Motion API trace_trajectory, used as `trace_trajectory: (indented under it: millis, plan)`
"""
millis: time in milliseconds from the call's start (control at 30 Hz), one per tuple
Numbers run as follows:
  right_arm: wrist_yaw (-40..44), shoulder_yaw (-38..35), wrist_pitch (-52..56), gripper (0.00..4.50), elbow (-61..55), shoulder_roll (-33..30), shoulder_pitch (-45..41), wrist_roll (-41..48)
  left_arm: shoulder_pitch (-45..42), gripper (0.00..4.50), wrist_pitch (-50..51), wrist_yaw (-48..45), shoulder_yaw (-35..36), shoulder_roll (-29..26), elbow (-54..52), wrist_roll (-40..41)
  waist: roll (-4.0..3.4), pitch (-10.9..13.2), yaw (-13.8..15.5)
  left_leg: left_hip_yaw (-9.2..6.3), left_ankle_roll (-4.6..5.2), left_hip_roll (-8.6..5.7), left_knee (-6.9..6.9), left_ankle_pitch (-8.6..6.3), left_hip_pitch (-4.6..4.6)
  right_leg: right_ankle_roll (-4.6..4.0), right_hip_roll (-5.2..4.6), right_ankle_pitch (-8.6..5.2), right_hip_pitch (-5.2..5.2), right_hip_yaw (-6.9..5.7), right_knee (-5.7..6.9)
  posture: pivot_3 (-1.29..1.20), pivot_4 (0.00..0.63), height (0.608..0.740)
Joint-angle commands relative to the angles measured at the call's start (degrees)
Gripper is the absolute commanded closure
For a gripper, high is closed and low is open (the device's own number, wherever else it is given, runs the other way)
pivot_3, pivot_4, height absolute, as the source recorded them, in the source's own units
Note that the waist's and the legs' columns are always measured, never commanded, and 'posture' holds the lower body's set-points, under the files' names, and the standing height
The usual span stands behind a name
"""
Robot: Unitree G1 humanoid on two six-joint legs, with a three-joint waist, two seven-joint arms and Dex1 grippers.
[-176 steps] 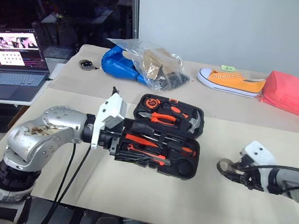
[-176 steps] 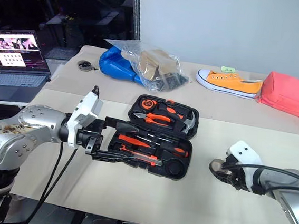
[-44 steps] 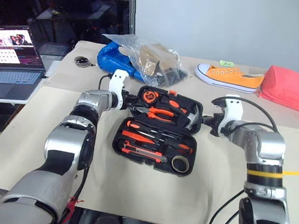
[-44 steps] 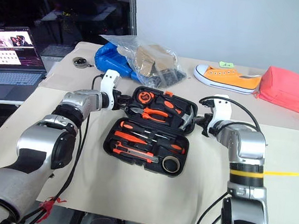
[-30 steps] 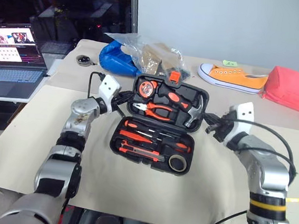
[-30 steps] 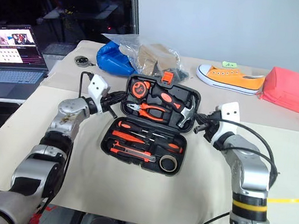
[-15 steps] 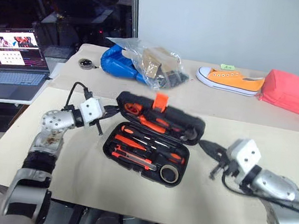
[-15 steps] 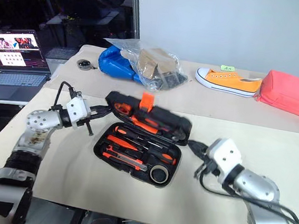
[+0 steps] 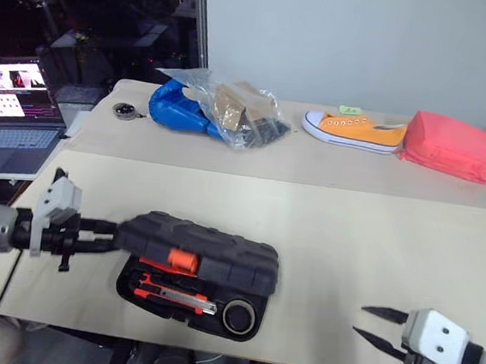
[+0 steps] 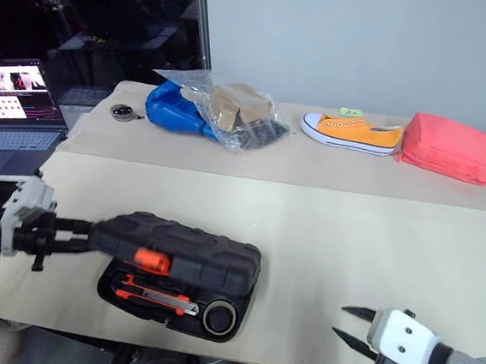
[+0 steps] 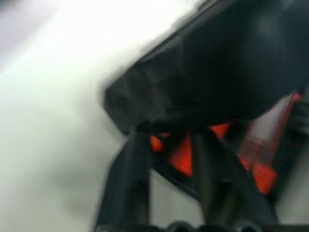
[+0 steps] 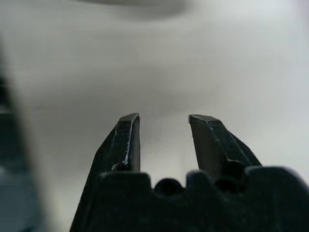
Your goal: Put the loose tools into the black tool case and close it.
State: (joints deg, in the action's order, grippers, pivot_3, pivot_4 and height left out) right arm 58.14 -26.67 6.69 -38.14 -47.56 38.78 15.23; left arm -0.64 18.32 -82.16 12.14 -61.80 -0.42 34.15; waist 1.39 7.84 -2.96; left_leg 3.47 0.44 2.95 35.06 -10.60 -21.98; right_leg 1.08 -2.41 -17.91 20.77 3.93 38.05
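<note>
Black fingers [image 9: 107,236] level beside tool case [image 9: 198,248], right gripper [image 9: 377,327] parted

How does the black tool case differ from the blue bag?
The black tool case has a hard ribbed shell; the blue bag looks soft. The case lies near the table's front edge, the bag at the far side. The case's lid stands ajar over a tape ring; a clear plastic bag partly covers the blue bag. Both rest on the table.
</note>
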Motion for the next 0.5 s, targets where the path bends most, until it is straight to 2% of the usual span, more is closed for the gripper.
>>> trace_trajectory:
  millis: [33, 100, 133, 233, 333, 500]
  plan:
    - [2.3, -0.9, 6.3, 2.75, -7.2, -1.4, -0.7, 9.8, 5.1, 1.46, -2.3, -2.4, 4.6, -0.9, -7.3, 0.2, 0.06, 0.0, 0.5, 0.01, -0.04, -0.01, 0.01, -0.02, -0.06, 0.00, -0.05, 0.00, 0.06, 0.02, -0.04, 0.00, 0.150, 0.740]
    - [3.4, 0.2, 8.4, 2.75, -9.6, -2.2, -0.3, 12.6, 7.5, 0.94, -0.7, -1.7, 5.9, -0.7, -9.2, 0.6, 0.16, 0.0, 1.0, 0.02, -0.06, -0.01, 0.01, -0.04, -0.15, -0.01, -0.16, 0.01, 0.09, 0.01, -0.09, 0.00, 0.150, 0.740]
    - [4.0, 0.5, 9.5, 2.75, -10.8, -2.6, 0.1, 14.2, 8.6, 0.94, -0.6, -1.8, 6.5, -0.9, -9.6, 0.3, 0.22, 0.0, 1.4, 0.03, -0.06, -0.01, 0.02, -0.03, -0.22, -0.01, -0.18, 0.01, 0.12, 0.01, -0.14, 0.00, 0.150, 0.740]
    - [6.1, 3.2, 12.1, 3.40, -14.4, -4.7, -0.5, 18.9, 16.1, 0.87, 0.6, -7.5, 12.1, -3.0, -10.3, 0.7, 0.23, 0.0, 2.1, 0.05, -0.04, -0.02, 0.01, -0.02, -0.42, -0.13, -0.20, 0.07, 0.26, 0.00, -0.27, 0.00, 0.150, 0.740]
    - [6.1, 7.6, 13.1, 4.35, -14.6, -6.0, -4.3, 19.5, 20.2, 0.87, 4.7, -10.1, 16.7, -4.6, -13.8, 5.0, 0.33, 0.0, 2.1, 0.08, 0.01, 0.01, -0.14, -0.01, -0.52, -0.32, -0.18, 0.13, 0.37, -0.04, -0.42, 0.00, 0.150, 0.740]
    - [7.0, 17.2, 14.5, 4.44, -14.1, -9.1, -15.0, 18.3, 22.8, 0.87, 7.1, -9.9, 19.7, -3.6, -20.2, 7.8, 0.28, 0.0, 2.2, 0.07, 0.00, -0.03, -0.12, -0.01, -0.68, -0.30, -0.16, 0.12, 0.48, -0.10, -0.47, 0.00, 0.150, 0.740]
